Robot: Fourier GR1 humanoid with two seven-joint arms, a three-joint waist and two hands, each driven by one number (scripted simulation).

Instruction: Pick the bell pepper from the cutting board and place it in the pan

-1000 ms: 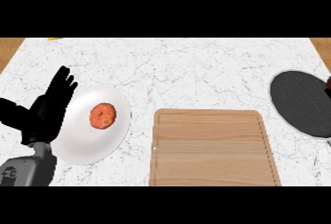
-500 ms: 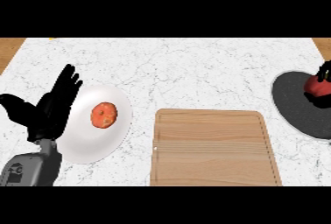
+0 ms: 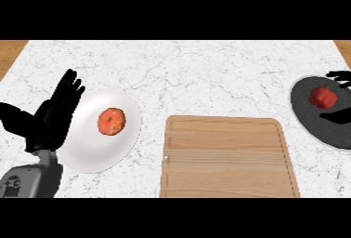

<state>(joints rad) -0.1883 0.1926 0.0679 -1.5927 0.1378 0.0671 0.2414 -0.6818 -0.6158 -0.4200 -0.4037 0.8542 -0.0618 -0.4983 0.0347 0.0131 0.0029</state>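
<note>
The red bell pepper [image 3: 323, 96] lies inside the dark pan [image 3: 322, 132] at the counter's right edge. My right hand [image 3: 341, 77] shows only partly at that edge, open, with fingers above the pepper and thumb below it, both a little apart from it. The wooden cutting board [image 3: 230, 158] in the lower middle has nothing on it. My left hand [image 3: 51, 116] rests open with fingers up at the far left, beside a white plate.
A white plate [image 3: 93, 151] at the left holds a round orange-red slice of food [image 3: 111, 122]. White marble counter stretches behind the board and between plate and pan. A wooden surface beyond the counter's edges shows at the top left and right.
The right hand brought the pepper over the pan and its fingers have spread away from it; the pepper now lies in the pan. The left hand has barely shifted.
</note>
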